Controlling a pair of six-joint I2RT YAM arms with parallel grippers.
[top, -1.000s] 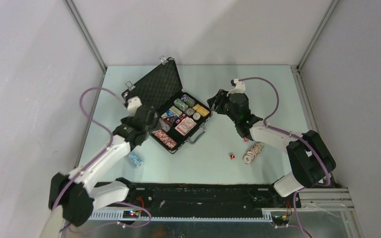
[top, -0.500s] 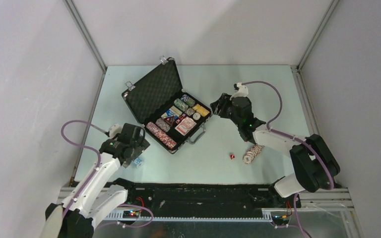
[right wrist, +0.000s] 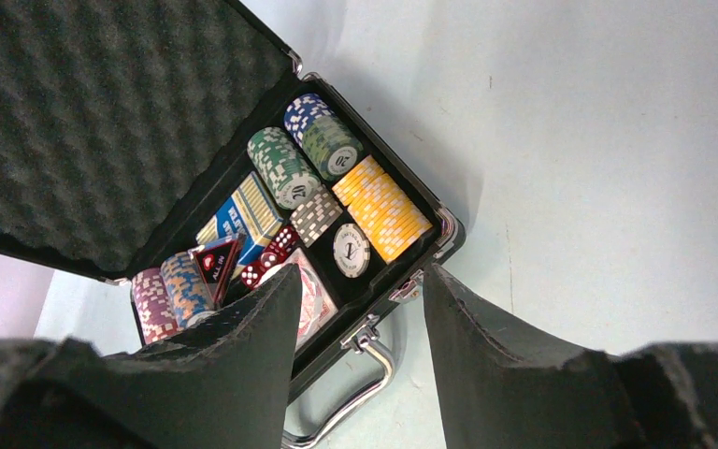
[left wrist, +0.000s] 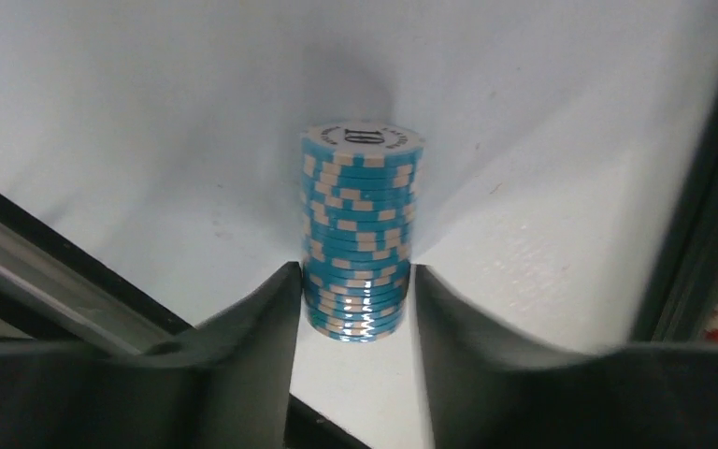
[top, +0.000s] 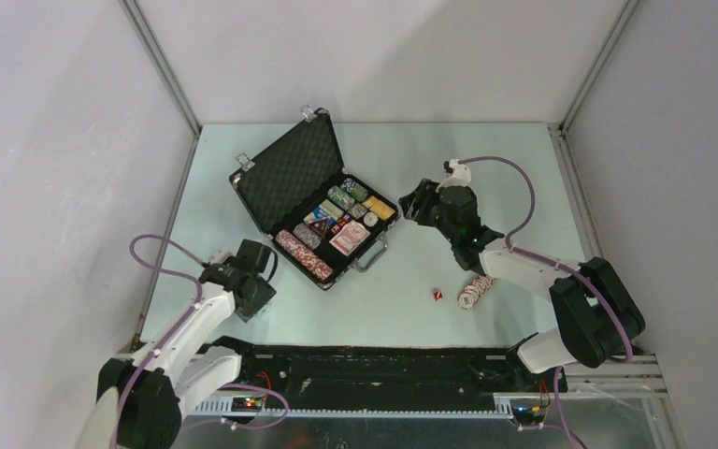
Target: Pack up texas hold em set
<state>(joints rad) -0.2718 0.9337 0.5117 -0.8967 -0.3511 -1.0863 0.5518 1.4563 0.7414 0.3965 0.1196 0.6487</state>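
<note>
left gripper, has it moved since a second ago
Yes. The left gripper has pulled back from the black case toward the near edge of the table, its jaws now against the blue chip stack.

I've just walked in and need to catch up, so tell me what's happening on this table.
Two robot arms are packing a poker set. The left gripper has its fingers against both sides of a stack of blue chips lying on its side on the table. The right gripper hovers open and empty beside the open case, which already holds several rows of chips. A toppled row of red-and-white chips and a red die lie loose near the right arm.
</note>
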